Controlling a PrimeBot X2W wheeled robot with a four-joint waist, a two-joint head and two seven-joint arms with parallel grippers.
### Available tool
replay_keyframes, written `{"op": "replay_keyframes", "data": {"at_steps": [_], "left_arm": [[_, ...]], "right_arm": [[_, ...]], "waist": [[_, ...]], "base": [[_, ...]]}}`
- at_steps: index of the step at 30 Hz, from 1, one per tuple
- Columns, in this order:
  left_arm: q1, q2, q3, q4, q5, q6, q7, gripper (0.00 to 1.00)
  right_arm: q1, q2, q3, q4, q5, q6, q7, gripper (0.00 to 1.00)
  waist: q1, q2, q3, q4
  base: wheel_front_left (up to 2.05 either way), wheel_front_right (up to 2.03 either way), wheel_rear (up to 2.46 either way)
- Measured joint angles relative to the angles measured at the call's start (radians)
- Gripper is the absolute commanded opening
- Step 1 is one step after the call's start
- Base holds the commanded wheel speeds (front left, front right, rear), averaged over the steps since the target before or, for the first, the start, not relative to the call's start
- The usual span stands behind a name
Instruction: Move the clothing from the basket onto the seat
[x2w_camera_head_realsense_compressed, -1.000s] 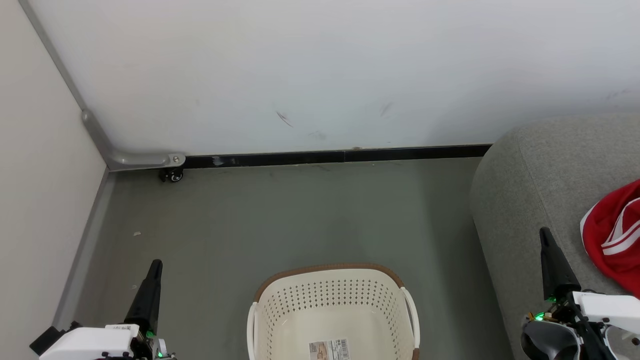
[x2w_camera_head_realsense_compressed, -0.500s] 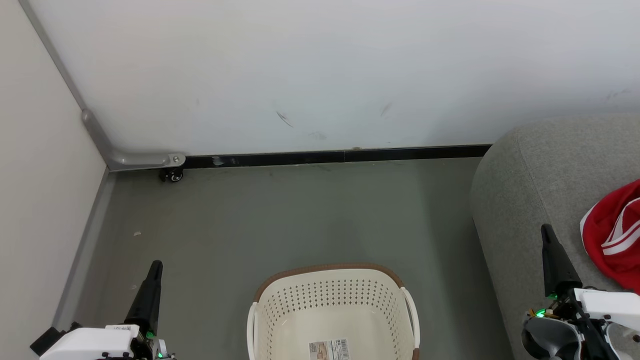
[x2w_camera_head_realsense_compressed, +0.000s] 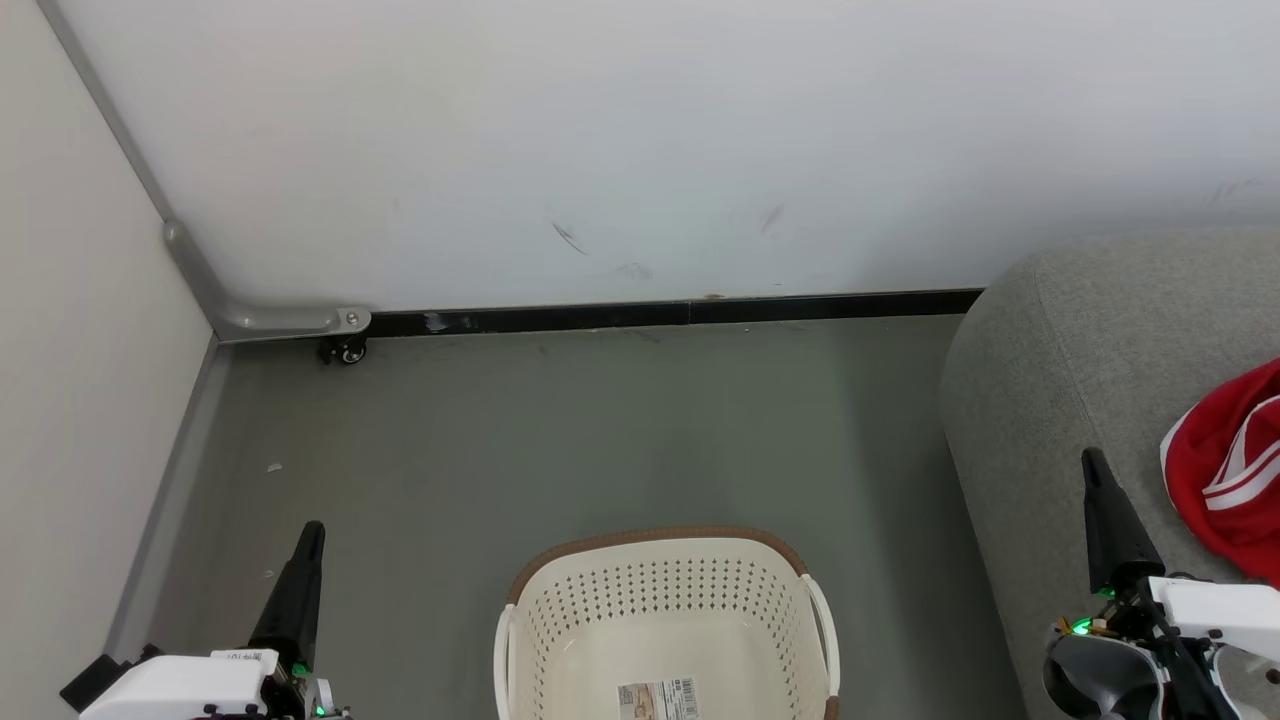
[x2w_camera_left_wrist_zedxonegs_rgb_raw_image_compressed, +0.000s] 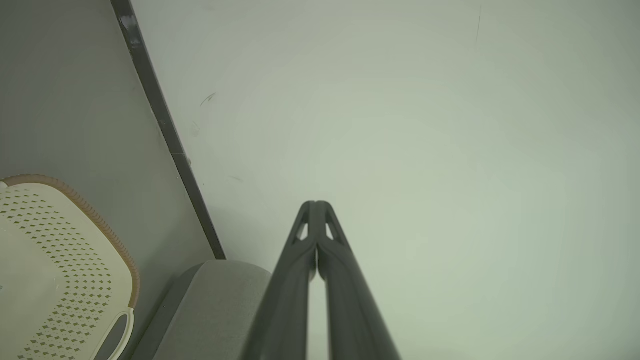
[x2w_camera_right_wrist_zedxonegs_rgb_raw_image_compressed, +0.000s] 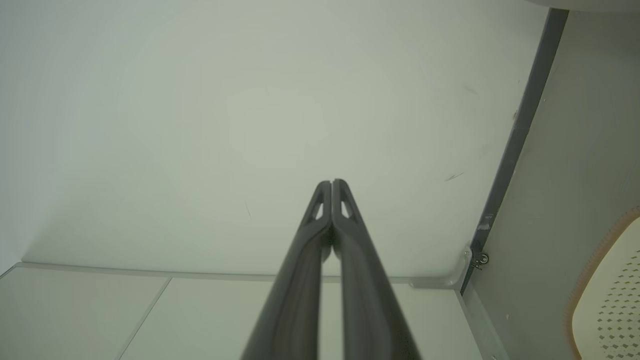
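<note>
Because it is thin red cloth with white stripes, the clothing (x2w_camera_head_realsense_compressed: 1232, 470) should handle as light, limp and floppy. Nothing in it can break, but it will sag and trail from whatever point is pinched. It lies bunched on the grey seat (x2w_camera_head_realsense_compressed: 1060, 380) at the right edge of the head view, partly cut off by the frame, so I cannot tell whether one garment or two are there. The basket (x2w_camera_head_realsense_compressed: 650, 534) stands on the floor (x2w_camera_head_realsense_compressed: 600, 430) near the seat. What shows of its inside holds only a label sticker (x2w_camera_head_realsense_compressed: 658, 698), so the moving looks finished or nearly so. Should the cloth need shifting, a raised fold or the thicker striped hem would give the surest pinch, since a flat single layer could slip free. The left gripper (x2w_camera_head_realsense_compressed: 312, 530) hangs over the floor left of the basket, jaws clenched on nothing. The right gripper (x2w_camera_head_realsense_compressed: 1092, 460) hangs over the seat near the cloth without touching it, jaws likewise pressed together and empty.
</note>
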Motion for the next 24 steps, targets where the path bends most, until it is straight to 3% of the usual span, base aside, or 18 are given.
{"op": "replay_keyframes", "data": {"at_steps": [24], "left_arm": [[-0.001,0.000,0.001,0.003,0.000,-0.003,0.000,0.00]], "right_arm": [[0.000,0.001,-0.004,0.000,0.000,0.000,0.000,0.00]], "waist": [[-0.0001,0.0000,0.000,0.000]], "base": [[0.00,0.00,0.00]]}}
